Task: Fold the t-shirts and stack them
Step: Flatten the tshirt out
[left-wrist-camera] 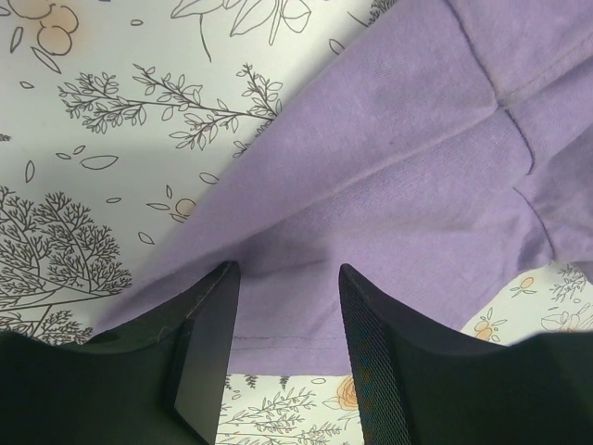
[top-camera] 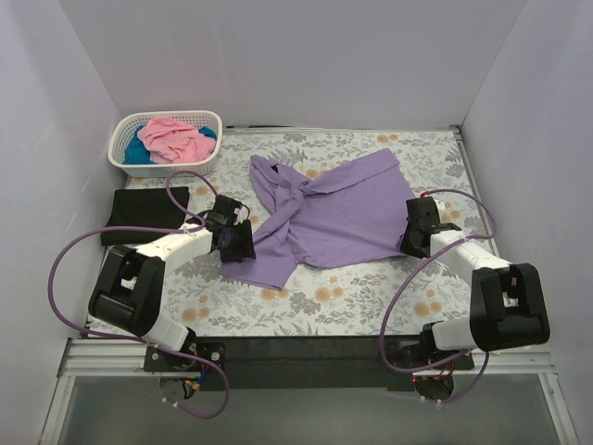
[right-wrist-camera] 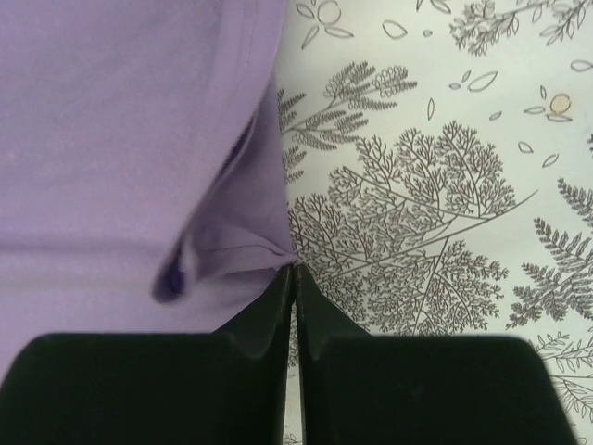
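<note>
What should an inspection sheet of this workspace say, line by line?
Surface: floral cloth covers the table.
Job's things: lavender t-shirt lies unfolded at the centre; black t-shirt lies folded at the left; pink t-shirt and teal t-shirt are in the basket.
Clutter: white lattice basket in the far left corner.
Grippers: left end effector open over the lavender hem; right end effector shut on the lavender edge.
Cables: purple cables loop beside both arms.
Surroundings: plain white walls on three sides.

plain white walls around a floral-clothed table
</note>
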